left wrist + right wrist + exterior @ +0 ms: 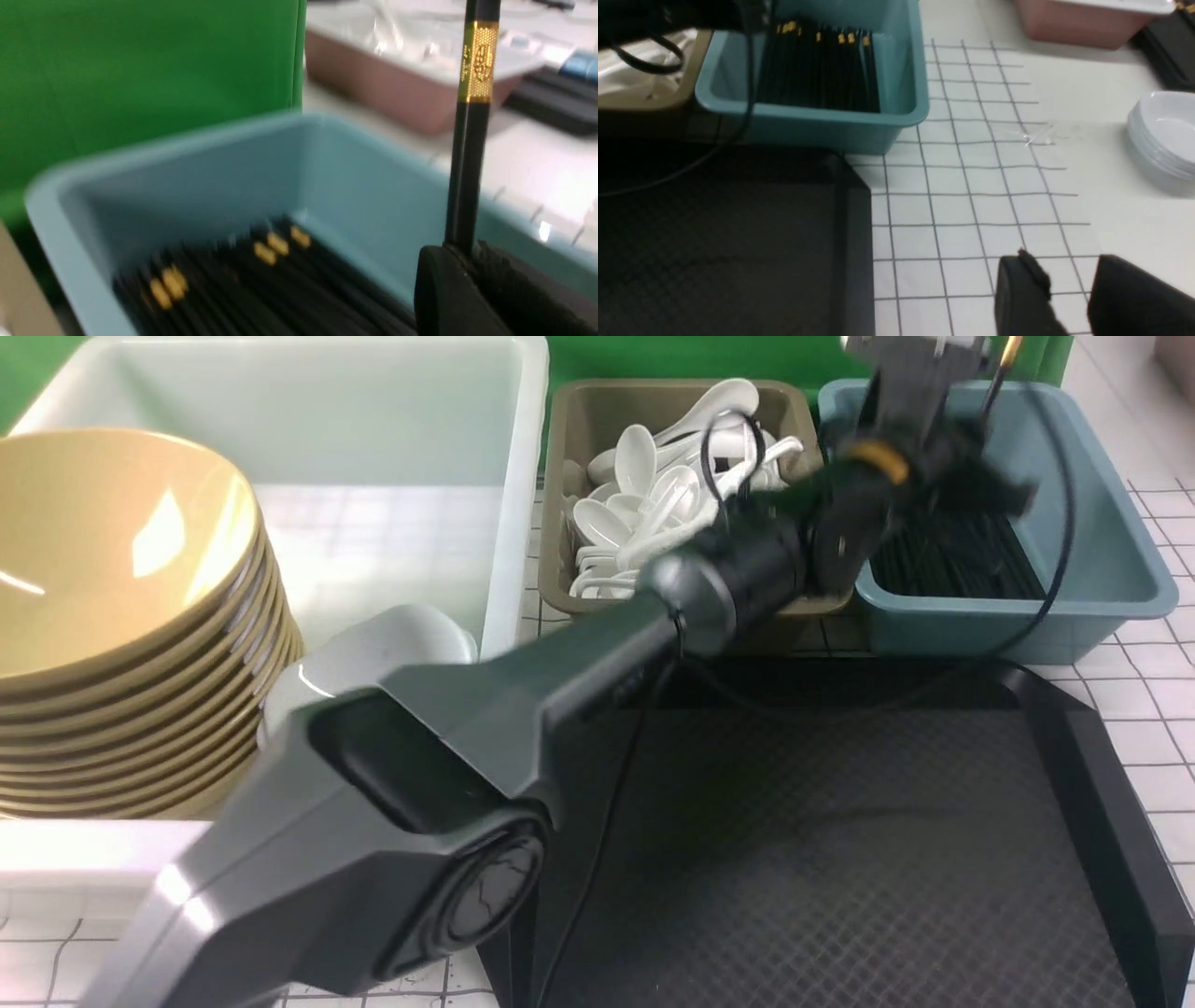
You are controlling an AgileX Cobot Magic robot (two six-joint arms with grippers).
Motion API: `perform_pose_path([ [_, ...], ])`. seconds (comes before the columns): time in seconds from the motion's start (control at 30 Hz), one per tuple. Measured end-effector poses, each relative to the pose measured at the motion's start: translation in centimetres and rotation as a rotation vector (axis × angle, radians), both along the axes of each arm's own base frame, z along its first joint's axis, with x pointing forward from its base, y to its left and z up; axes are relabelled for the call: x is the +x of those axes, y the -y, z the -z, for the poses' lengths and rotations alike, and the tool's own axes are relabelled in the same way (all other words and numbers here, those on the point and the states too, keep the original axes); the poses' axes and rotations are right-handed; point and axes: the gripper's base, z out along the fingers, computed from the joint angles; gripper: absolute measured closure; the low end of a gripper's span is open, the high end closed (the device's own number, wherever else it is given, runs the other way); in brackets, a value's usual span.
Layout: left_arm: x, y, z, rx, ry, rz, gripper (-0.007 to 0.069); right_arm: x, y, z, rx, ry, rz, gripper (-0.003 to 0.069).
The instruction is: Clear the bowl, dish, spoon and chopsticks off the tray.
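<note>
- We see the left arm (523,709) reaching from the near left, across the scene, to above the blue tub (1102,523) at the far right.
- The left hand (467,261) is clamped tight on the chopsticks (467,163), gripping them high on the shaft, not far below the gold band.
- The chopsticks stand nearly upright out of that hand, gold band (477,60) uppermost, over the inside of the blue tub. We cannot separate the two sticks in the wrist view.
- Below them a pile (962,560) of black chopsticks lies flat on the blue tub's floor. The held ones are clear of it.
- The tray (1102,803) lies on the table (994,186), just in front of the brown and blue tubs, with its diamond floor showing.
- The right hand (1066,280) hangs over the gridded table just beside the tray's right rim. Its fingers (1022,294) stand apart, with only table showing between them, and it holds nothing.
- The bowls (112,569) sit stacked and tilted in the white tub (373,429) at the far left.
- White dishes (373,644) rest beside that stack in the same tub, partly hidden by the arm.
- The spoons (644,504) lie heaped in the brown tub (583,420), between the white and blue tubs.
</note>
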Motion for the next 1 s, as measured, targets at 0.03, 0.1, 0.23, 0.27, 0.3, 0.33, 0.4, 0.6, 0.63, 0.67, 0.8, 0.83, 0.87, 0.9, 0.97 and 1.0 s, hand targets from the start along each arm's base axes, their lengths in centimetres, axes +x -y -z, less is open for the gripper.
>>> perform_pose_path([
  [0.03,0.0,0.0,0.0,-0.002,-0.002,0.000,0.0616,0.0,0.0,0.0,0.001,0.000,0.000,0.0422],
  [0.1,0.3,-0.3,0.7,-0.003,-0.049,-0.002,0.0572,0.0,0.0,0.1,0.007,-0.001,0.002,0.0435],
  [0.23,0.6,-0.8,0.5,0.009,-0.074,0.001,0.0376,0.1,0.0,0.1,0.008,0.007,0.000,0.0435],
  [0.27,0.6,-0.9,0.3,0.019,-0.086,0.009,0.0350,0.1,0.0,0.1,0.008,0.007,-0.001,0.0435],
  [0.3,0.5,-1.0,-0.1,0.030,-0.101,0.022,0.0320,0.1,-0.1,0.1,0.008,0.004,-0.005,0.0435],
  [0.33,0.2,-1.0,-0.5,0.050,-0.122,0.041,0.0298,0.1,-0.1,0.1,0.005,-0.002,-0.009,0.0435],
  [0.4,-0.2,-1.3,-1.8,0.093,-0.155,0.080,0.0285,0.0,-0.2,0.3,-0.006,-0.020,-0.030,0.0435],
  [0.6,-5.0,-4.5,-13.0,0.391,-0.131,0.209,0.0543,-1.1,-0.5,1.7,-0.057,-0.225,-0.153,0.0438],
  [0.63,-6.3,-5.5,-15.2,0.451,-0.112,0.216,0.0581,-1.6,-0.6,1.9,-0.051,-0.243,-0.179,0.0450],
  [0.67,-8.2,-7.0,-18.2,0.532,-0.082,0.221,0.0610,-2.1,-0.6,1.9,-0.035,-0.242,-0.206,0.0473],
  [0.8,-12.1,-11.5,-23.7,0.637,-0.097,0.219,0.0630,-3.7,-0.5,2.0,0.059,-0.122,-0.266,0.0578],
  [0.83,-12.9,-12.8,-25.2,0.629,-0.090,0.201,0.0631,-4.0,-0.5,2.1,0.090,-0.066,-0.275,0.0604],
  [0.87,-13.8,-14.4,-26.5,0.625,-0.086,0.179,0.0632,-4.2,-0.5,2.6,0.114,0.004,-0.288,0.0618],
  [0.9,-14.4,-15.5,-27.5,0.617,-0.078,0.161,0.0632,-4.3,-0.5,3.0,0.127,0.051,-0.297,0.0622],
  [0.97,-16.1,-17.7,-28.7,0.625,-0.084,0.136,0.0632,-4.0,-0.9,4.4,0.147,0.181,-0.340,0.0623],
  [1.0,-16.9,-18.6,-29.1,0.627,-0.085,0.129,0.0632,-3.9,-1.1,5.0,0.149,0.205,-0.351,0.0623],
])
